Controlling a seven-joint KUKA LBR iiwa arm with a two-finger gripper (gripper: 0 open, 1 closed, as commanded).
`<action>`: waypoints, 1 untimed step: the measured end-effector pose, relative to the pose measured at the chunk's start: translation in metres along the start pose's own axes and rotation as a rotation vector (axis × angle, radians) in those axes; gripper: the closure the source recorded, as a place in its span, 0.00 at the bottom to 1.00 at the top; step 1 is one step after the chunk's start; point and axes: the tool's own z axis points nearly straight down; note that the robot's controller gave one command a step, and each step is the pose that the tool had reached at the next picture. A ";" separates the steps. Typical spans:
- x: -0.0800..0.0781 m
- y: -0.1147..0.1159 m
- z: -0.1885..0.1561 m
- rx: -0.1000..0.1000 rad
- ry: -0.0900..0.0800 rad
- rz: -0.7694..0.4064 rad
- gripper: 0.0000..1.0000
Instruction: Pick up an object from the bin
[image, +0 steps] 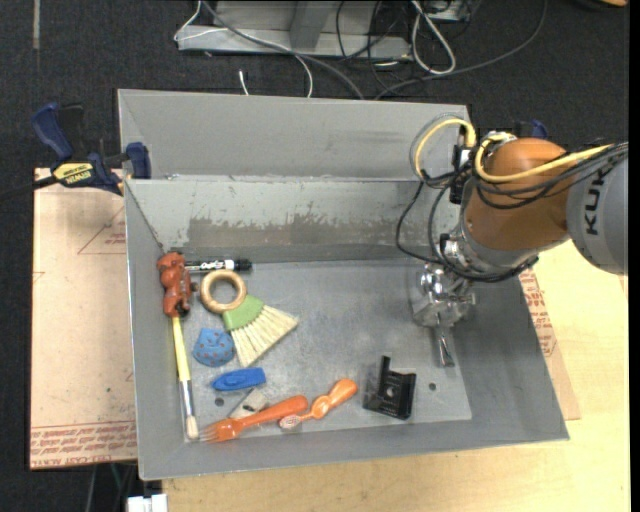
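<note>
Metal pincer (443, 352) clenched, empty, low over bare grey bin (340, 300) floor. Boxy black clip (389, 392) near. Bristly brush (255, 328), orange fork (262, 416) well left.

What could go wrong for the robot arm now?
The gripper hangs over bare bin floor, so going straight down it might grab nothing and bump the metal. The small black piece nearest it lies beside it, not under it, and could get nudged away.
</note>
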 end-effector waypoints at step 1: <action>-0.001 0.001 -0.027 -0.004 -0.001 0.002 1.00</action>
